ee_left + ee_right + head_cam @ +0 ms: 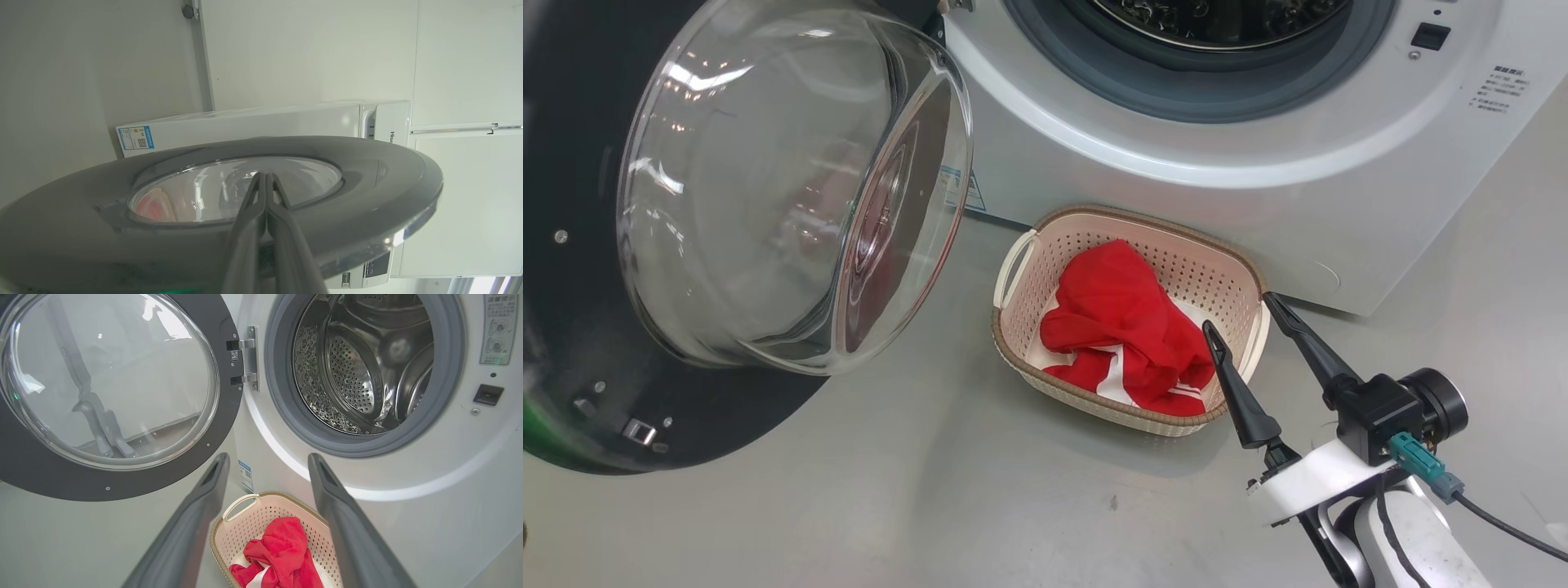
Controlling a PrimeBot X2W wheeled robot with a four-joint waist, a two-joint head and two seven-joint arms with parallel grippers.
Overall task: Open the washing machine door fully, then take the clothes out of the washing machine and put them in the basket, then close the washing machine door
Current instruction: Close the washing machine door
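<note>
The washing machine door (784, 188) stands swung open at the left, its glass bowl bulging toward me. The washing machine (1258, 163) shows a bare steel drum (359, 363) with no fabric in sight. Red clothes (1127, 327) with white stripes lie in the cream basket (1094, 214) on the floor in front of the machine. My right gripper (1237, 313) hangs open just above the basket's right rim, holding nothing; its wrist view looks between the fingers (268, 457) down at the clothes (282, 551). My left gripper (264, 175) is shut, its tips at the door's outer glass (229, 192).
Smooth grey floor (931, 490) spreads around the basket. The open door hangs over the floor left of the basket. My left arm (102, 424) shows as a grey shape through the door glass. White wall panels (470, 204) stand beyond the machine.
</note>
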